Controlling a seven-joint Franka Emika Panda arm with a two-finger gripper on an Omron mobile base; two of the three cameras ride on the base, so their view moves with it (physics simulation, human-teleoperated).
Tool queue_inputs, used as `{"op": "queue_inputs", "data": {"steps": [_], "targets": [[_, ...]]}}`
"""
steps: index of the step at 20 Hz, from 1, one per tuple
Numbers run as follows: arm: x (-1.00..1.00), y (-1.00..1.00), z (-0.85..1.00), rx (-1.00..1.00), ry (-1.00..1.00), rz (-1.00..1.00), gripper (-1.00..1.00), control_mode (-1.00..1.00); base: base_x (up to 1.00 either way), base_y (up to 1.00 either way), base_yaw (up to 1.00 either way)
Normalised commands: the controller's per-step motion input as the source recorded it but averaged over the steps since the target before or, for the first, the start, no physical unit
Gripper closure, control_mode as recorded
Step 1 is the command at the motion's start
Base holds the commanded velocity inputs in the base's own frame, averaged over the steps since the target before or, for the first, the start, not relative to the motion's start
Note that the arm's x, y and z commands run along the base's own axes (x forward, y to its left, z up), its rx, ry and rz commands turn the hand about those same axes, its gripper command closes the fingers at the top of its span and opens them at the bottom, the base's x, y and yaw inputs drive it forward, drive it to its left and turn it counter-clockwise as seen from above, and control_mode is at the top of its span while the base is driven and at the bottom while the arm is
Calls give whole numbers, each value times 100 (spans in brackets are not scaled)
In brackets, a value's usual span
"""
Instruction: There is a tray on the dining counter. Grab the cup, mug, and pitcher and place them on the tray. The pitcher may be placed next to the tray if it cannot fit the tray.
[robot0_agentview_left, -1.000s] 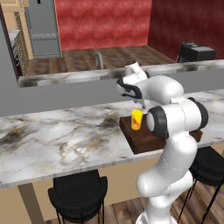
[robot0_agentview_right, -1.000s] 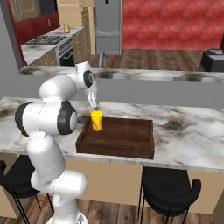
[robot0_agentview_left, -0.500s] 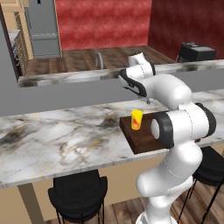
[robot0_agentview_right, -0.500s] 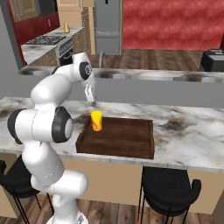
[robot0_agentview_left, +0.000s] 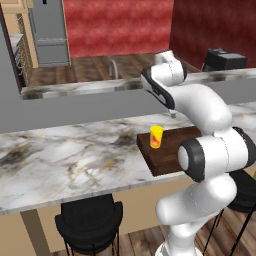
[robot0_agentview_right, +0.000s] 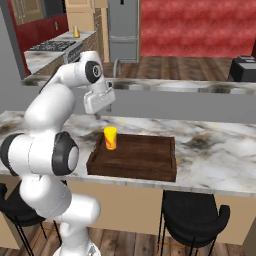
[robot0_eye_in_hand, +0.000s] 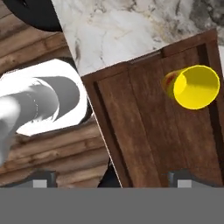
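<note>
The small yellow handleless cup (robot0_agentview_right: 110, 138) stands upright in a corner of the dark brown wooden tray (robot0_agentview_right: 145, 159), tucked there, I judge, to leave room for the mug and pitcher. The tray lies along the dining counter's (robot0_agentview_right: 210, 150) near edge. My claw (robot0_agentview_right: 96, 116) hangs above, fingers apart and empty.
</note>
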Motion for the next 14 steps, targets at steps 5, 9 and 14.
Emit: {"op": "queue_inputs", "data": {"steps": [5,9,14], "targets": [[-60,-3,23,3,-3,-65,-100,-100,0,0,0],[-65,-6,10,3,-11,-64,-100,-100,0,0,0],[-65,-1,6,0,-26,-53,-100,-100,0,0,0]]}}
